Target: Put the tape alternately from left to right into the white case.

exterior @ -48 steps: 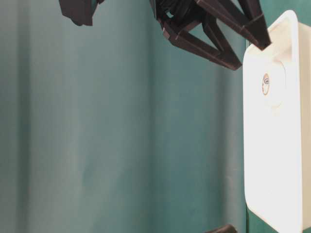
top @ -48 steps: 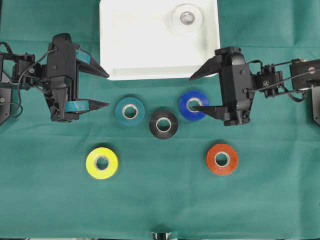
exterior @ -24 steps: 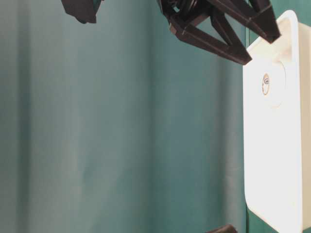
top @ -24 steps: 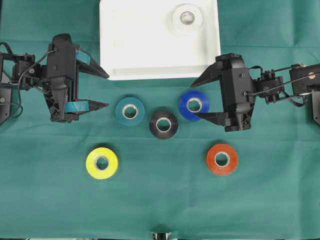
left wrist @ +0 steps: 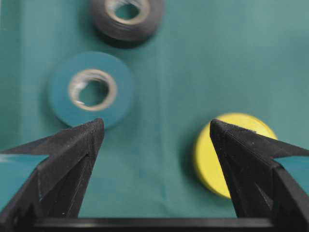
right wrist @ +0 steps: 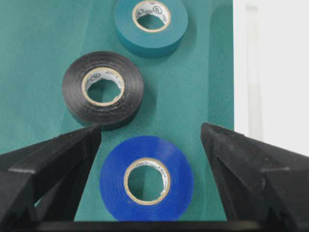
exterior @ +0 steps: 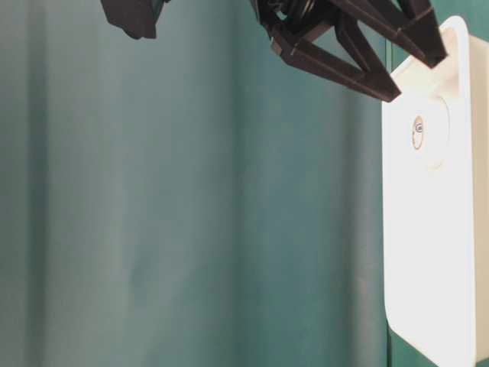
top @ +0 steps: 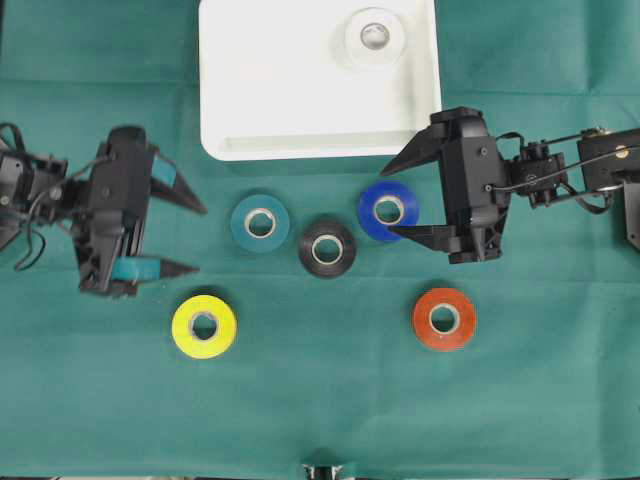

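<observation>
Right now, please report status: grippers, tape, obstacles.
Left gripper open, empty. Right gripper open, fingers above blue roll, not gripping. White roll in white case. Nothing blocking.

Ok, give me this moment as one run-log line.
white case: white roll inside | left gripper: open, empty, near yellow roll | right gripper: open, above blue roll, not gripped

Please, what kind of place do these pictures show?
Probably a robotics lab test bench: two black arms with open claws over a green cloth, coloured tape rolls laid out, and a white case.
</observation>
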`<state>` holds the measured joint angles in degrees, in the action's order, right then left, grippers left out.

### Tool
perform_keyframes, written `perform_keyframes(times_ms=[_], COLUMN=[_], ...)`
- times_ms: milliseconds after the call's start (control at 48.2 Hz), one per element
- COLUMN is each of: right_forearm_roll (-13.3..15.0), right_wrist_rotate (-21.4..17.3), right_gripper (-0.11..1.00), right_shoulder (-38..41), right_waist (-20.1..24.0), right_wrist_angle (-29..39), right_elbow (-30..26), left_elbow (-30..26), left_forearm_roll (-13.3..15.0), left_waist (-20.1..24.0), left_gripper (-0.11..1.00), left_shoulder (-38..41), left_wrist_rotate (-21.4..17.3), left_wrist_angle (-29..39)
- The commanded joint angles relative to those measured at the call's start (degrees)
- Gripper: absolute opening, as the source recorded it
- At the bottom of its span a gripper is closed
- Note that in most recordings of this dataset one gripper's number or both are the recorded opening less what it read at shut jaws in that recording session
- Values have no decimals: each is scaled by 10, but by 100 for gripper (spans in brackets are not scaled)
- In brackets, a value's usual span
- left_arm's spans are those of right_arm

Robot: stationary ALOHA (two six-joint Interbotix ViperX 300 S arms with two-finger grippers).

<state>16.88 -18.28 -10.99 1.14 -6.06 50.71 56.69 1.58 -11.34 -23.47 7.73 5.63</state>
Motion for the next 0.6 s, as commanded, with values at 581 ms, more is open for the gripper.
perform_keyframes(times_ms=[581], right_forearm_roll=[0], right_wrist_rotate=[-4], right_gripper=[85], right_shoulder=[-4], right_waist=[1], right_wrist_angle=[-4], right_elbow=[-9], left_elbow=[-27], left_forearm_roll=[1], left_waist=[-54], left_gripper=[96], left_shoulder=[78], left_wrist_rotate=[48], left_wrist_angle=[3])
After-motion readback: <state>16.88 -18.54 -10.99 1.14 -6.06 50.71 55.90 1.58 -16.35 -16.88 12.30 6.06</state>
